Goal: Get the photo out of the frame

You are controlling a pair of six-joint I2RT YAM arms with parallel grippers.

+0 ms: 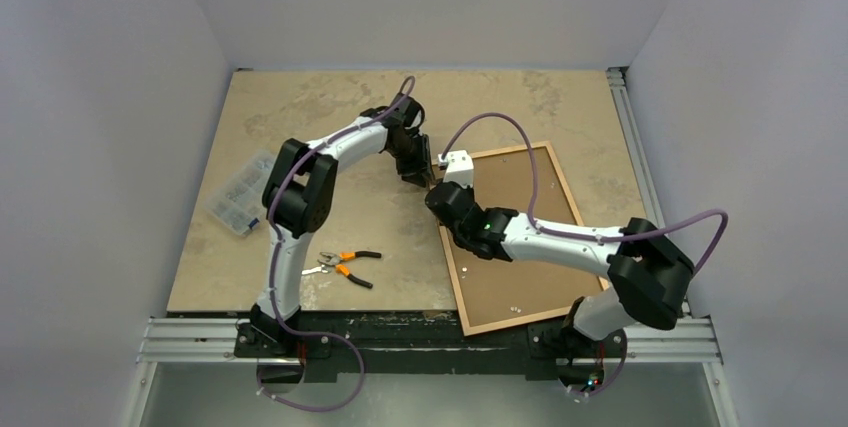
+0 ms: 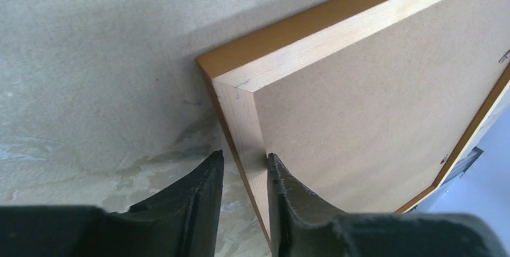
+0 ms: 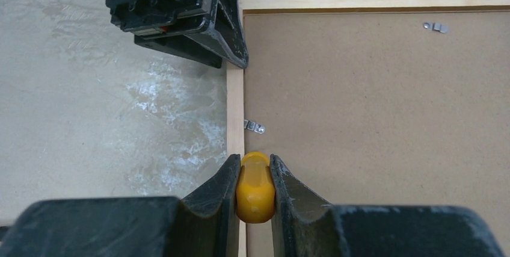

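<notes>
The left end effector (image 2: 245, 159) is closed astride the left rail of the frame (image 2: 301, 43), just near of its far-left corner. The right end effector (image 3: 254, 161) is pressed onto a rounded yellow piece (image 3: 255, 195), held over the same rail, nearer along it. The frame is laid face down on the right part of the surface (image 1: 300, 107), its near end overhanging the edge. The photo (image 1: 520, 232) is seated inside, brown board back upward. A metal clip (image 3: 254, 126) is seen on the board beside the rail. Orange-handled pliers (image 1: 345, 265) and a clear compartment box (image 1: 238, 194) lie to the left.
</notes>
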